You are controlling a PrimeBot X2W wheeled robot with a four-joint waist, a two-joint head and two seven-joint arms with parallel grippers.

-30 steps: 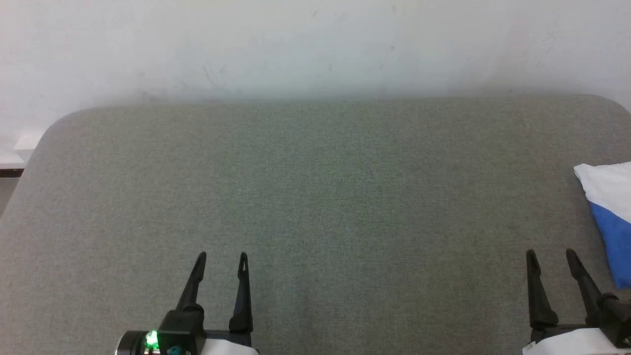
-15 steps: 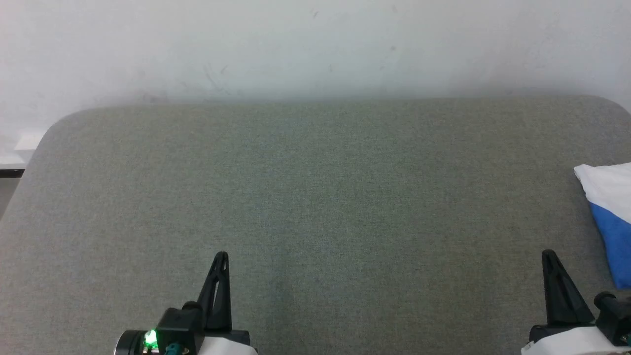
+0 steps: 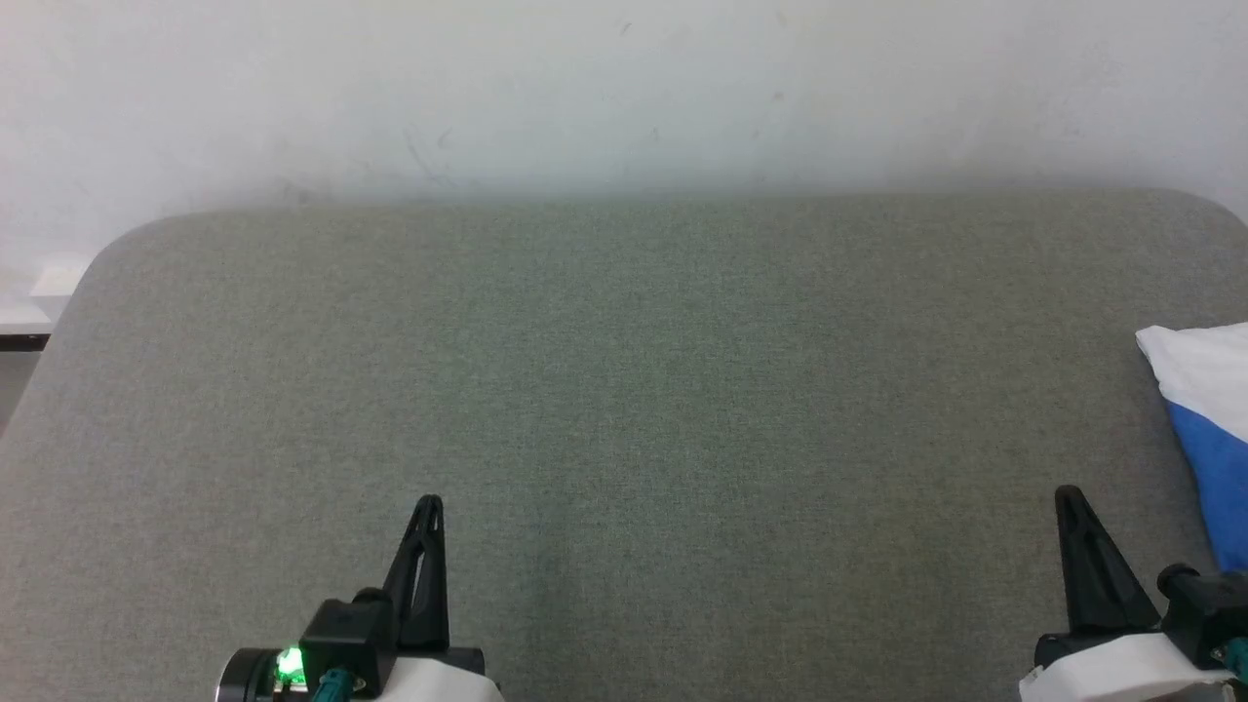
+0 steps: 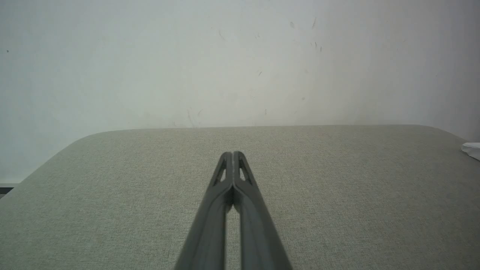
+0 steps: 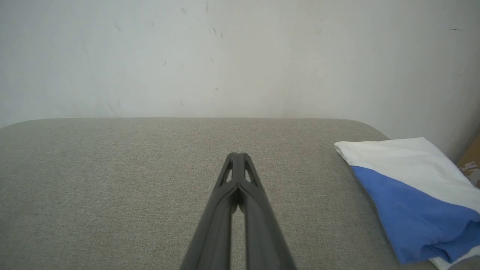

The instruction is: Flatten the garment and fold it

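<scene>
Blue-and-white garment (image 5: 408, 195) lies apart, right of the right pincer (image 5: 236, 155), which is pressed together empty.

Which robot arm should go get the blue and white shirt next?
Probably the right arm. The shirt lies at the right edge of the grey top, beside that arm's shut jaws and apart from them. The left arm, jaws also shut, is far across the top.

Folded white-and-blue garment (image 5: 408, 187) lies at the surface's right edge

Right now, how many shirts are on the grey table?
1: a white-and-blue shirt at the right edge of the table, partly out of frame; others may lie beyond view.
</scene>
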